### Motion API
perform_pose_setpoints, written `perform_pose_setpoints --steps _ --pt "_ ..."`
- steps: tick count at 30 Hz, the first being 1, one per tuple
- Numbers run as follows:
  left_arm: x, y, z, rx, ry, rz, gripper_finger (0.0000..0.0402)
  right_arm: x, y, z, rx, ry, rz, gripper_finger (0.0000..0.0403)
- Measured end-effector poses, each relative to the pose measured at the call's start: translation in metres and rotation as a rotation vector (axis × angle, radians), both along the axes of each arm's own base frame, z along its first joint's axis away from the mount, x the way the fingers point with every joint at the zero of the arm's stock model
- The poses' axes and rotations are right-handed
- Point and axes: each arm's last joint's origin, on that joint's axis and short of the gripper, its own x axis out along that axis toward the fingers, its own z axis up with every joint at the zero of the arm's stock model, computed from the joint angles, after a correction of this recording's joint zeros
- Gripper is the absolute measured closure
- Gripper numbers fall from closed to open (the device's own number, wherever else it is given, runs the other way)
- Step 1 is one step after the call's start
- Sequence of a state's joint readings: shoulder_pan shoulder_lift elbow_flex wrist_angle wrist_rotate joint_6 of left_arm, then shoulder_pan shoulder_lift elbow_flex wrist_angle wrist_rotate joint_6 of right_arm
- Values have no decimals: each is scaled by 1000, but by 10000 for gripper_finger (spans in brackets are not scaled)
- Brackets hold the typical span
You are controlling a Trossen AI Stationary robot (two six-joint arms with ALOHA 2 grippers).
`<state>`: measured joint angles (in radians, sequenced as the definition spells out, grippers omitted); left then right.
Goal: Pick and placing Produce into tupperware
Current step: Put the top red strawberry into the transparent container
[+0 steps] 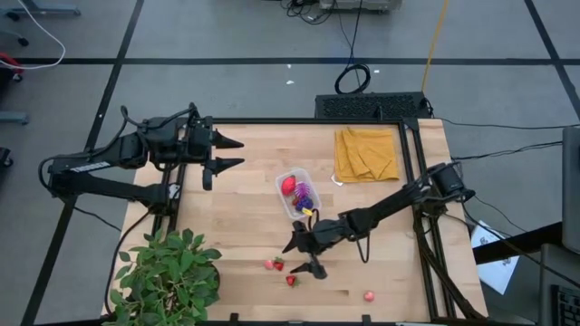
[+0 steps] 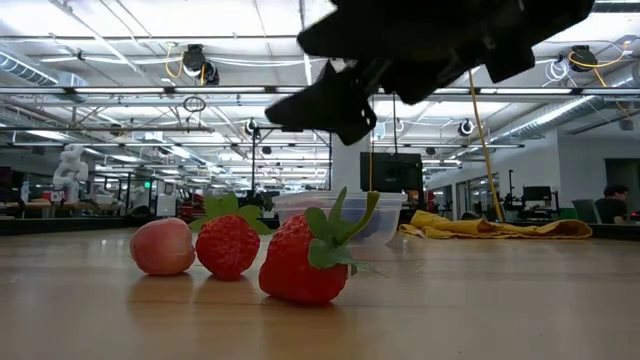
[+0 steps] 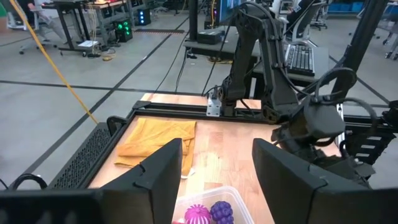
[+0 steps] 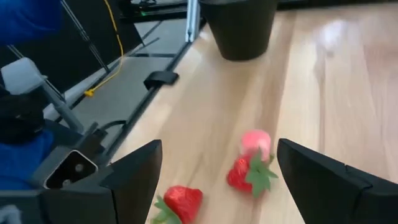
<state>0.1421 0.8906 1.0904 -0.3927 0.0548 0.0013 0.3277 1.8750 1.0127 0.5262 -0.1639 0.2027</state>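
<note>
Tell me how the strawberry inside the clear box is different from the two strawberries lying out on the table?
The strawberry in the tupperware sits inside the tupperware beside purple fruit; the loose strawberries lie on the bare table. The right tool hangs open near the loose pair, not the packed one. All are red.
</note>
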Motion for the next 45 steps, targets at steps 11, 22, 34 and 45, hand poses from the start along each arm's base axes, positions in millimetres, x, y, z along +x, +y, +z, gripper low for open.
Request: perform_pose_setpoints --steps 11,22,34,45 --pt "0 0 0 -1 0 -2 198 3 -2 -14 6 46 -14 96" --pt "0 0 0 2 0 -2 203 3 -5 -15 -2 62 -20 96" --pt "0 0 0 15 1 -4 206 4 -9 -15 -14 52 -24 96" --pt "0 0 0 15 1 -4 199 15 -38 -9 0 -18 -78 96"
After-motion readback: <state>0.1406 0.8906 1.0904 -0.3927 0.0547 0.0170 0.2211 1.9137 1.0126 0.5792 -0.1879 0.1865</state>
